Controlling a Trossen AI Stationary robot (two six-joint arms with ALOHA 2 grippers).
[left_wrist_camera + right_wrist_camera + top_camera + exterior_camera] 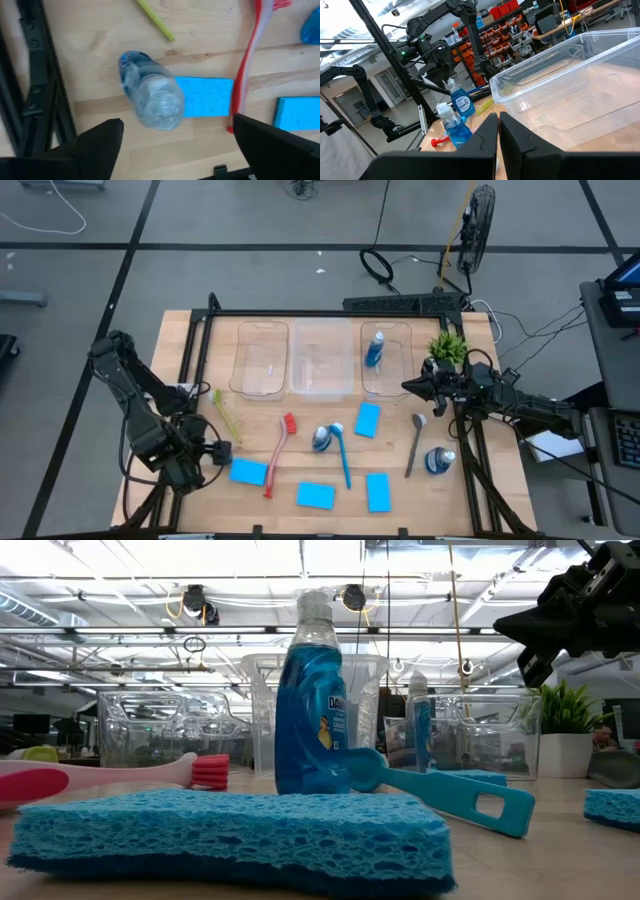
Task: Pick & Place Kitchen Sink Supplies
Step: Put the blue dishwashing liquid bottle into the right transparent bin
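My left gripper (177,145) hangs open at the table's near left, pointing down. Below it is a small blue bottle (150,97), seen from above between the spread fingers and apart from both. In the right wrist view this bottle (461,101) is upright, beyond a nearer bottle (454,125). A blue sponge (205,96) lies flat beside it. Other sponges (315,495), brushes (280,452) and bottles (322,438) are spread over the table's middle. One bottle (375,350) stands in the right bin. My right gripper (410,387) waits shut in the air by the plant.
Three clear bins (320,360) stand in a row at the far side. A small potted plant (447,347) stands at the far right. A black frame (35,75) runs along the table's left edge, close to my left gripper. The red brush (250,55) lies past the sponge.
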